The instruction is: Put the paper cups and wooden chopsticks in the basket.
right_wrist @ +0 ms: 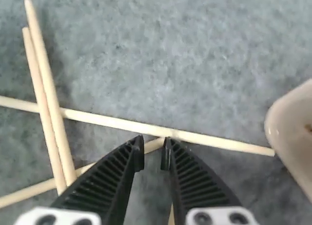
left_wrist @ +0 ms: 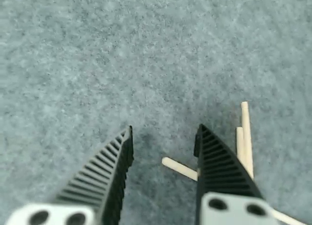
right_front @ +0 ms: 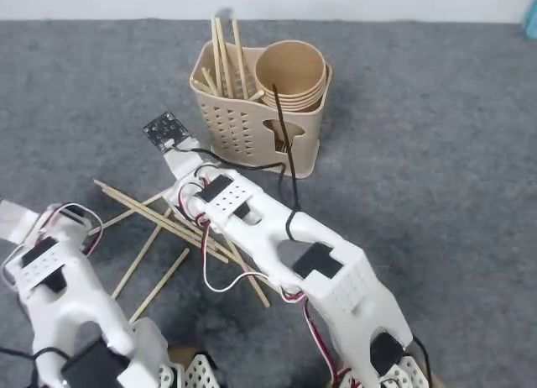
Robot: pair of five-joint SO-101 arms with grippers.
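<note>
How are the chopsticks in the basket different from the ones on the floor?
The standing chopsticks lean nearly upright in the basket, with their tips poking above its rim. The loose chopsticks lie flat on the carpet. The standing chopsticks are bunched together beside the paper cups, while the loose chopsticks are scattered and cross each other. Both sets are the same pale, thin wooden sticks.

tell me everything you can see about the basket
The basket is beige, plastic-looking, with rounded corners, rows of small holes in its walls and a keyhole-shaped cutout in front. It stands upright on the grey carpet. A stack of paper cups sits inside on one side, chopsticks stand beside them. A black cable crosses its front.
</note>
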